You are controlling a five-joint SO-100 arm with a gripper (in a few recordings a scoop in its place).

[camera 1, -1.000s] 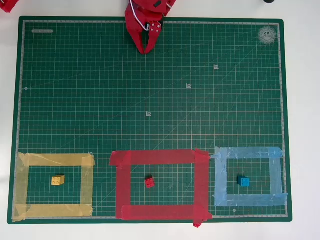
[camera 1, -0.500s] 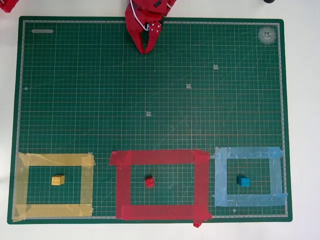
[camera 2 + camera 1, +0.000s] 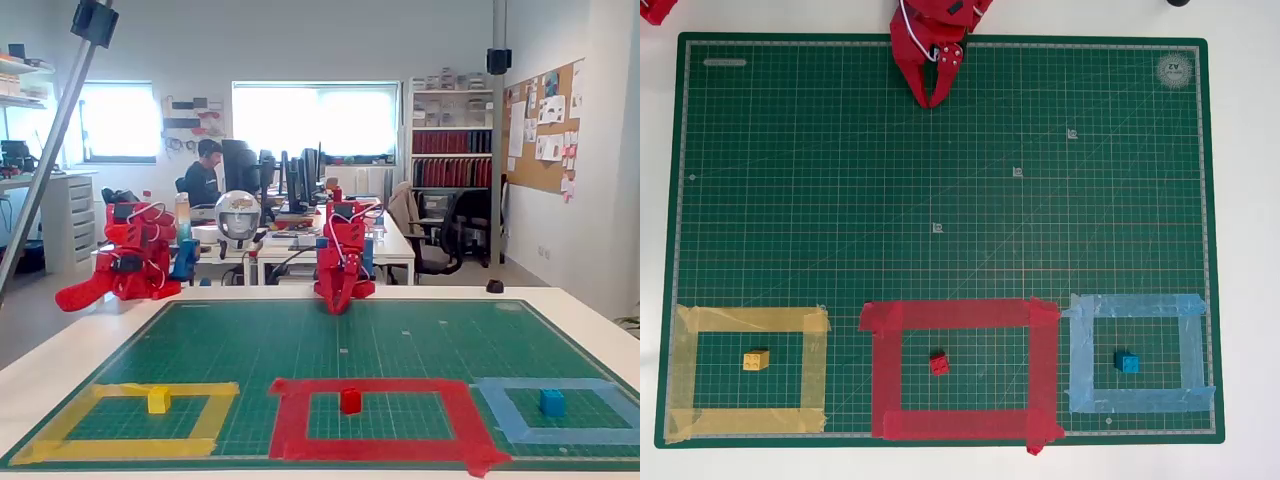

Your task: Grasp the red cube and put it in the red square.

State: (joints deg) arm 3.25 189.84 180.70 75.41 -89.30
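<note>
On my overhead view, left to right: yellow block in its yellow tape outline, my pincer up top, tips together and empty, red cube resting inside the red square, blue block in the blue outline.

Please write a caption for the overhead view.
Red cube inside the red square; closed gripper at the mat's far edge.
</note>
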